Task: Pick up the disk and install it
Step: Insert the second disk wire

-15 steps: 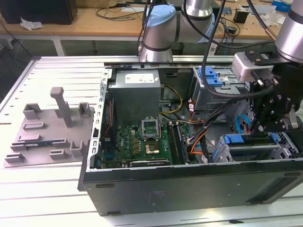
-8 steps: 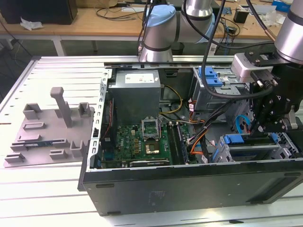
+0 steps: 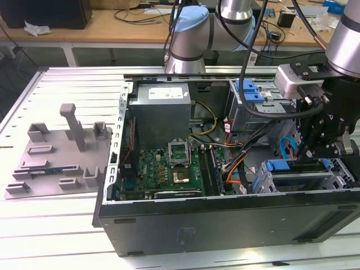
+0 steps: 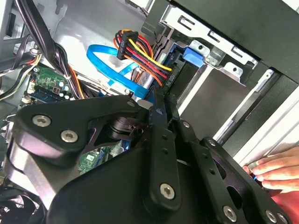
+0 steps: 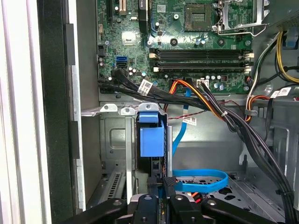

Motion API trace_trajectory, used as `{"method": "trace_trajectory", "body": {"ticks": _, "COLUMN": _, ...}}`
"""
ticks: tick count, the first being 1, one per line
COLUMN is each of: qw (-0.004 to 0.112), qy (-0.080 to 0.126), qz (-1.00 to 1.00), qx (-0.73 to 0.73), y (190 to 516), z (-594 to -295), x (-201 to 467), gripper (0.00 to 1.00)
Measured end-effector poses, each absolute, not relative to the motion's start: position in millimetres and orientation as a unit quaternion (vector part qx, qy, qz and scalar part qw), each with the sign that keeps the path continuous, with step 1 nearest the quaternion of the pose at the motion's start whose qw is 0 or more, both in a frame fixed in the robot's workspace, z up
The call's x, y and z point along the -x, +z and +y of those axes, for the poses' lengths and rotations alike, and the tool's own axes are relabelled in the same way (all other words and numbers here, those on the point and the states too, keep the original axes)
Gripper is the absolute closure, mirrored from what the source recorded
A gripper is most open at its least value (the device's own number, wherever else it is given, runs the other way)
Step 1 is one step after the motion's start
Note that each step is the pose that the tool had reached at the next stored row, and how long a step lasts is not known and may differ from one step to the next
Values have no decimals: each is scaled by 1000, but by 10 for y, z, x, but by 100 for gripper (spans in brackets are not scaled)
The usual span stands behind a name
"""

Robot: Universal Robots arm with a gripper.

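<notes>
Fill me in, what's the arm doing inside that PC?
A robot arm is working in an open computer case lying on its side on a slatted table. Its claw is down at the drive cage in the case's corner on the exterior view's right, where a blue carrier tab sits in the bay. The disk itself can't be made out. A person's hand rests at the case edge in the second wrist view.

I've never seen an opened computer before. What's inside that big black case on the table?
Inside the case: a green circuit board, a grey metal box, bundled coloured cables, a blue flat cable and a blue-framed drive bay. The gripper hides what lies beneath it.
</notes>
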State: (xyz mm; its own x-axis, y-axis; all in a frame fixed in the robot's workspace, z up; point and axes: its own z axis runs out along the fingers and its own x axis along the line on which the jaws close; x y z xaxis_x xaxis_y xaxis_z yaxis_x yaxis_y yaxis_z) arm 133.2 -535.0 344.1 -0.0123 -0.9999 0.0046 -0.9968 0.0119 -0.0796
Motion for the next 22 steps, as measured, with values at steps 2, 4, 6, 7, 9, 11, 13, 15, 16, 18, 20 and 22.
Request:
{"method": "trace_trajectory", "body": {"ticks": 2, "qw": 26, "qy": -30, "qz": 711, "qx": 702, "y": 3436, "z": -5350, "x": -1332, "gripper": 84}}
{"method": "trace_trajectory", "body": {"ticks": 4, "qw": 26, "qy": -30, "qz": 711, "qx": 702, "y": 3430, "z": -5350, "x": -1332, "gripper": 84}}
{"method": "trace_trajectory", "body": {"ticks": 6, "qw": 26, "qy": -30, "qz": 711, "qx": 702, "y": 3429, "z": -5350, "x": -1332, "gripper": 84}}
{"method": "trace_trajectory", "body": {"ticks": 7, "qw": 26, "qy": -30, "qz": 711, "qx": 702, "y": 3429, "z": -5350, "x": -1332, "gripper": 84}}
{"method": "trace_trajectory", "body": {"ticks": 9, "qw": 27, "qy": -30, "qz": 711, "qx": 702, "y": 3430, "z": -5349, "x": -1332, "gripper": 84}}
{"method": "trace_trajectory", "body": {"ticks": 11, "qw": 27, "qy": -30, "qz": 711, "qx": 702, "y": 3435, "z": -5350, "x": -1332, "gripper": 84}}
{"method": "trace_trajectory", "body": {"ticks": 13, "qw": 26, "qy": -30, "qz": 711, "qx": 702, "y": 3441, "z": -5350, "x": -1332, "gripper": 84}}
{"method": "trace_trajectory", "body": {"ticks": 15, "qw": 26, "qy": -30, "qz": 711, "qx": 702, "y": 3450, "z": -5350, "x": -1332, "gripper": 84}}
{"method": "trace_trajectory", "body": {"ticks": 16, "qw": 26, "qy": -30, "qz": 711, "qx": 702, "y": 3457, "z": -5350, "x": -1332, "gripper": 84}}
{"method": "trace_trajectory", "body": {"ticks": 18, "qw": 27, "qy": -30, "qz": 711, "qx": 702, "y": 3459, "z": -5349, "x": -1332, "gripper": 84}}
{"method": "trace_trajectory", "body": {"ticks": 20, "qw": 26, "qy": -30, "qz": 711, "qx": 702, "y": 3461, "z": -5350, "x": -1332, "gripper": 84}}
{"method": "trace_trajectory", "body": {"ticks": 22, "qw": 26, "qy": -30, "qz": 711, "qx": 702, "y": 3461, "z": -5350, "x": -1332, "gripper": 84}}
